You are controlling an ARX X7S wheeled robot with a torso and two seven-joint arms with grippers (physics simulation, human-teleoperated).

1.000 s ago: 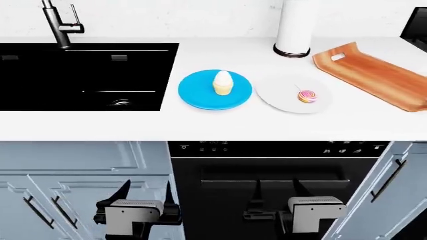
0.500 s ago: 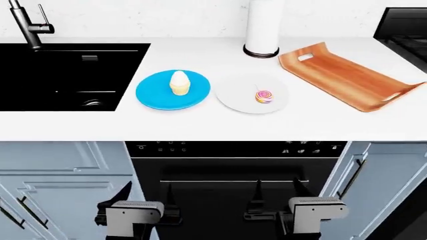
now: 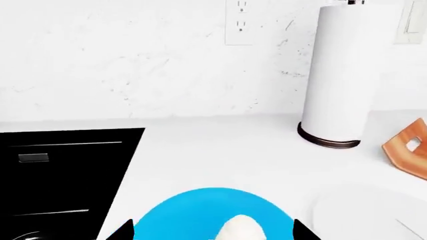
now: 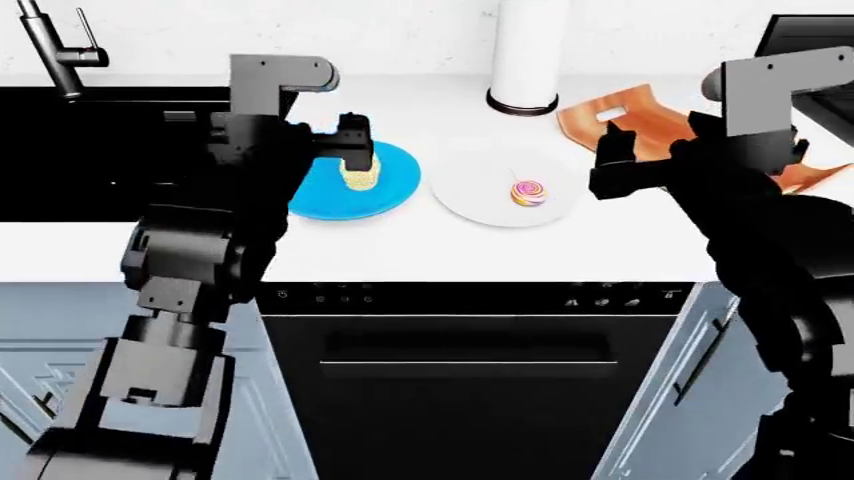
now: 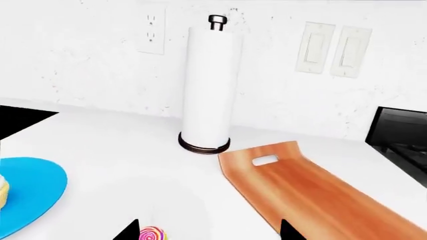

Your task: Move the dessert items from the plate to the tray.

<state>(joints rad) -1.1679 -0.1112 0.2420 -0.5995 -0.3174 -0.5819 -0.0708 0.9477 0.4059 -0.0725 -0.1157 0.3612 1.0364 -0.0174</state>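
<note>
The cupcake [image 4: 358, 174], with white frosting and a pale wrapper, stands on a blue plate [image 4: 320, 200]. My left gripper [image 4: 352, 140] is open just above and in front of it. In the left wrist view the frosting tip [image 3: 240, 230] shows between the spread fingertips of that gripper [image 3: 213, 233]. The pink-orange swirl lollipop [image 4: 529, 192] lies on a white plate [image 4: 467, 190]. My right gripper [image 4: 607, 165] is open and empty, to the right of it. In the right wrist view the lollipop [image 5: 152, 234] sits next to one fingertip. The wooden tray [image 5: 313, 195] lies to the right, partly hidden behind my right arm in the head view.
A paper towel roll [image 4: 525, 50] on a dark base stands at the back, between the white plate and the tray. A black sink [image 4: 80, 150] with a faucet [image 4: 54, 45] lies to the left. A black cooktop edge [image 5: 400, 135] is at the far right. The oven front is below the counter.
Both arms have risen from below the counter edge to over the counter, the left at the cupcake and the right beside the lollipop plate. The desserts have not moved.
</note>
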